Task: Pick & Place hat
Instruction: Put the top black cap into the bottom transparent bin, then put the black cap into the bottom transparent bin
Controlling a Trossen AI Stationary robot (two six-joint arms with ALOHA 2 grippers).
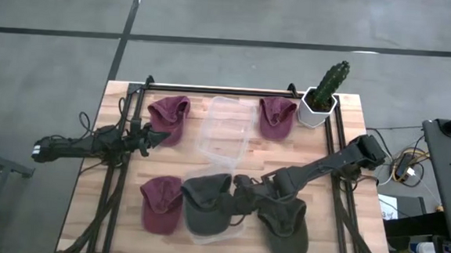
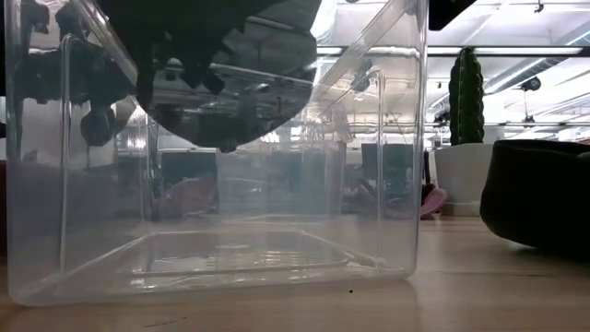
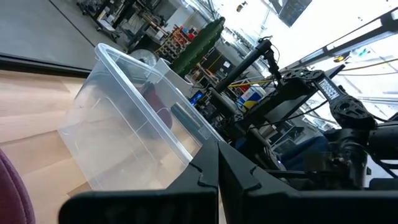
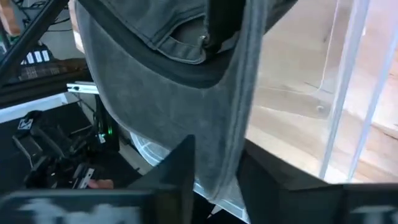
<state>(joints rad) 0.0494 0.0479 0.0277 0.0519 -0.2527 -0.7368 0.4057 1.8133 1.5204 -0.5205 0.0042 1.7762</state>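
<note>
My right gripper (image 1: 234, 196) reaches from the table's right and is opening on a dark grey hat (image 1: 205, 201). The hat hangs over the near clear bin (image 1: 223, 230). In the low view the hat (image 2: 230, 83) hangs above the bin's floor (image 2: 240, 249). My left gripper (image 1: 153, 138) is shut and waits beside a maroon hat (image 1: 169, 117) at the far left. Its tips (image 3: 217, 174) point at the far clear bin (image 3: 130, 124). My right gripper parts its two fingers around the grey hat's cloth (image 4: 227, 106). Folds of fabric run down through the gap. The hat is lifted clear and hangs slack inside the near bin's walls, off its floor.
A second dark hat (image 1: 286, 226) lies near right, and it shows as (image 2: 539, 194) in the low view. Maroon hats lie near left (image 1: 161, 205) and far right (image 1: 276, 116). The far clear bin (image 1: 224, 129) stands mid-table. A potted cactus (image 1: 324, 97) stands at the far right corner.
</note>
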